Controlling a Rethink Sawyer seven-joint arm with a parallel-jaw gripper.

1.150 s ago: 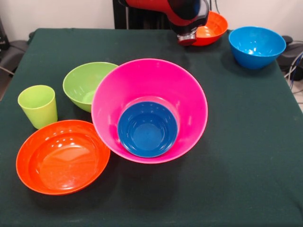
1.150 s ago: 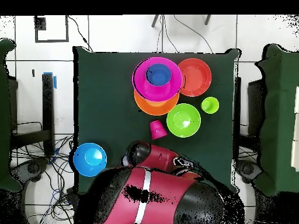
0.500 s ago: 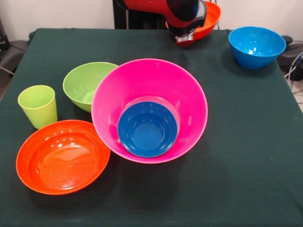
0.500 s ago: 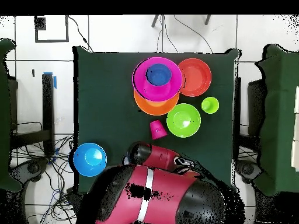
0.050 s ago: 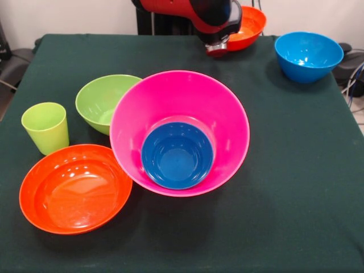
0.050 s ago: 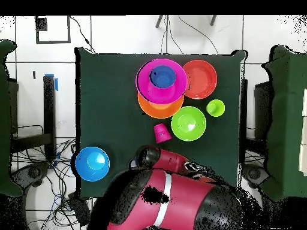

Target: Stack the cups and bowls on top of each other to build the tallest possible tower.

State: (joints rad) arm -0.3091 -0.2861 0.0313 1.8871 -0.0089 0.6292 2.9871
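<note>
Small bowl (image 5: 177,154) inside big bowl (image 5: 227,116); shallow bowl (image 5: 74,187) left; cup (image 5: 45,127) apparently behind it.

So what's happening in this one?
The Sawyer arm is at the table's far edge, closing on a shallow orange bowl on the cloth. On the table, a dark blue bowl sits inside the pink bowl, which rests on a big orange bowl. Other bowls and cups stand loose.

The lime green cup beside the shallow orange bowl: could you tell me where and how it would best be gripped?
Probably by the rim, from straight above: the lime green cup stands upright, mouth open, so one finger could go inside and one outside. Choose the wall facing away from the green bowl, where there is free room.
</note>
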